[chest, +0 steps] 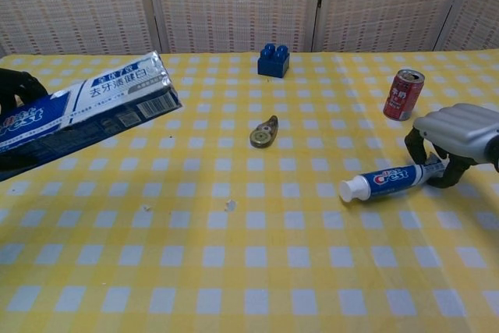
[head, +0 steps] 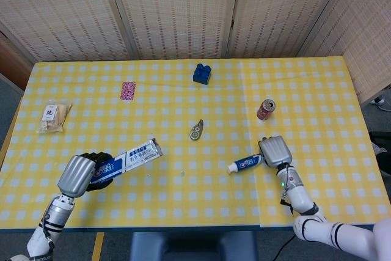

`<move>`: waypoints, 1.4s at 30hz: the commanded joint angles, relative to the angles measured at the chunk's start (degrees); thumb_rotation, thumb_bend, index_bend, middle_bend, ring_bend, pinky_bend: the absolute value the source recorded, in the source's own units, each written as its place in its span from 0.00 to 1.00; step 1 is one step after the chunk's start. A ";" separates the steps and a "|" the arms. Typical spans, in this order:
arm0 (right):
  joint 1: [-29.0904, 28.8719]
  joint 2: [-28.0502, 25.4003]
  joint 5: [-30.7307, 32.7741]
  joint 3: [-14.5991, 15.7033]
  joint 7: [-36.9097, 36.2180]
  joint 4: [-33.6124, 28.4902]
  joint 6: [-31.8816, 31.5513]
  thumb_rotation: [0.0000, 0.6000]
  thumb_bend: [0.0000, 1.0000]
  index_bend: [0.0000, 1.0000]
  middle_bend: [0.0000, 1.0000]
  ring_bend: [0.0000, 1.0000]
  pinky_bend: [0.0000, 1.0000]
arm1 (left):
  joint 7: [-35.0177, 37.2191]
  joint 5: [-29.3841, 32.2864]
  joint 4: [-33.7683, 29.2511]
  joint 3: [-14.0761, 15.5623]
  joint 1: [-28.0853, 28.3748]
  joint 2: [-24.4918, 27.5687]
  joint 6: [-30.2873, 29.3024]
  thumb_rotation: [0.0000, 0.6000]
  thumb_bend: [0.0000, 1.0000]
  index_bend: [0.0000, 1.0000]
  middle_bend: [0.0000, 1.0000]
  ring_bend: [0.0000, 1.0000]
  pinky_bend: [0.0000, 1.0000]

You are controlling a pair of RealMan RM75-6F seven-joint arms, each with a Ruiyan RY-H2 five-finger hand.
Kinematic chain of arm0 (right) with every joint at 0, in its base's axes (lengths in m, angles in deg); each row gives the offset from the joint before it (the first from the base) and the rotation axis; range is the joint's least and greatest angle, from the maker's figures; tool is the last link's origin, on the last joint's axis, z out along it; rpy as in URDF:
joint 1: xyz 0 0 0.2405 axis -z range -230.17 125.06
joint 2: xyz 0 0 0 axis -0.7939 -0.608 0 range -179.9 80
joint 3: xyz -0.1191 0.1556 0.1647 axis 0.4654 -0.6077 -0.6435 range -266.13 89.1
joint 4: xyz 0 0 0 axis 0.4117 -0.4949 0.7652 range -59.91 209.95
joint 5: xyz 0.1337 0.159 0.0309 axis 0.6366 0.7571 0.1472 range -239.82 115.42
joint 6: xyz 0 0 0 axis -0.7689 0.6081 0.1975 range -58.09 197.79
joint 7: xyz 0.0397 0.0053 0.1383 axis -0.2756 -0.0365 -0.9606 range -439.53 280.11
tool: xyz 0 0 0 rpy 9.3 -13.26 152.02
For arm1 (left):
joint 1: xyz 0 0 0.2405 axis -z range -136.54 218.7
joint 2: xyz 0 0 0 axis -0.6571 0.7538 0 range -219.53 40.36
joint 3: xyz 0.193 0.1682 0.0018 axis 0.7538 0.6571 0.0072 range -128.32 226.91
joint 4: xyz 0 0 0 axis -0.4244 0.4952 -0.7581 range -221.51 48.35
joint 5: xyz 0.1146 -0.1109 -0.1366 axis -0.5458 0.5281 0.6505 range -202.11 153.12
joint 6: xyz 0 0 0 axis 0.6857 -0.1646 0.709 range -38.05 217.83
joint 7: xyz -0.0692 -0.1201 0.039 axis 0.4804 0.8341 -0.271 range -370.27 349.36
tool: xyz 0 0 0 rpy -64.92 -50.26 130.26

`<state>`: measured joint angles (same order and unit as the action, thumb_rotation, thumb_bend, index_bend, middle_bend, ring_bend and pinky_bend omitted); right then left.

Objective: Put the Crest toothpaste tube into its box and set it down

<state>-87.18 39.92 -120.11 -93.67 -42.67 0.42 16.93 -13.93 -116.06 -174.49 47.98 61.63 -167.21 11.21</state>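
The blue and white Crest box (head: 129, 158) is gripped at one end by my left hand (head: 79, 174), which holds it tilted above the table's front left. In the chest view the box (chest: 86, 111) slants up to the right with its far end facing the table's middle, and only dark fingers of the left hand (chest: 12, 91) show at the left edge. The toothpaste tube (head: 244, 164) lies at the front right, its white cap pointing front-left. My right hand (head: 275, 151) curls its fingers around the tube's tail end. The chest view shows the tube (chest: 386, 181) and right hand (chest: 456, 134) likewise.
A red can (head: 265, 109) stands just behind the right hand. A small correction-tape dispenser (head: 196, 130) lies mid-table. Further back are a blue block (head: 202, 73) and a pink packet (head: 127, 90). A snack bag (head: 52, 118) lies at the left edge.
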 commanded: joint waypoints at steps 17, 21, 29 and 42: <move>1.54 -18.84 -5.58 -3.59 -8.07 -21.46 -6.57 1.00 0.96 0.70 0.53 0.67 0.86 | -3.56 -1.82 -0.95 0.60 -0.43 -0.70 -0.65 1.00 0.26 0.52 0.75 0.67 0.72; 1.96 -22.62 -7.52 -4.88 -12.40 -26.00 -7.27 1.00 0.96 0.70 0.53 0.67 0.88 | -3.95 -2.12 -1.27 0.87 -0.41 -0.61 -0.33 1.00 0.26 0.52 0.75 0.67 0.72; 1.32 -28.12 -10.03 -7.88 -18.06 -34.86 -7.79 1.00 0.96 0.70 0.52 0.68 0.88 | -2.79 -2.97 -1.77 1.65 -0.62 -0.86 -0.25 1.00 0.26 0.53 0.75 0.67 0.72; -3.24 -26.96 -4.94 -13.31 -22.08 -44.33 -7.81 1.00 0.96 0.70 0.52 0.68 0.88 | 1.29 -3.01 -5.34 1.29 -0.20 -3.10 0.19 1.00 0.26 0.53 0.75 0.67 0.72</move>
<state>-89.71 12.30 -125.84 -106.43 -64.27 -43.28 8.84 -13.24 -119.03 -179.52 49.32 61.41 -169.76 11.50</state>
